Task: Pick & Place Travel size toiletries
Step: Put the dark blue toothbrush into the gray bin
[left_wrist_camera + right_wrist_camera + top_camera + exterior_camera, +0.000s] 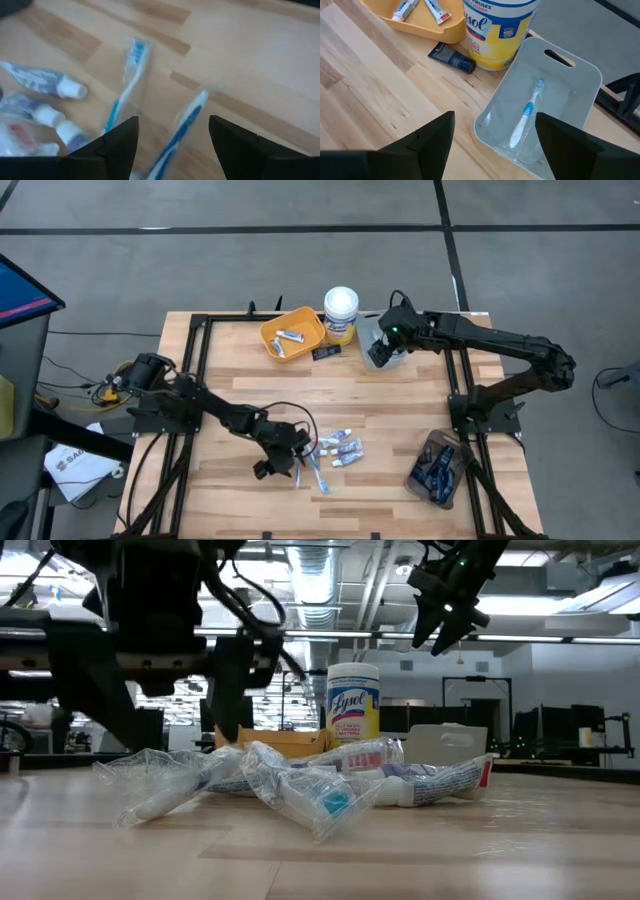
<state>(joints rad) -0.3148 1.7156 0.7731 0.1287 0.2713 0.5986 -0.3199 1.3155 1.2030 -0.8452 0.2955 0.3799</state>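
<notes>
Left gripper hangs spread over two clear-wrapped blue toothbrushes lying close together near the table's front; slippery wrap could snag both. Right gripper, spread, empty, hovers over the far clear bin.

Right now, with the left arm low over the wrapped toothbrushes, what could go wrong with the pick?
1. Two wrapped toothbrushes lie close together near the left gripper, whose fingers are open; it may catch both, or only the loose wrapper.
2. The small tubes lie right beside them, so a descent could push the pile apart.
3. The right gripper hovers open above the clear bin, which holds one toothbrush; a low move might knock it.
</notes>
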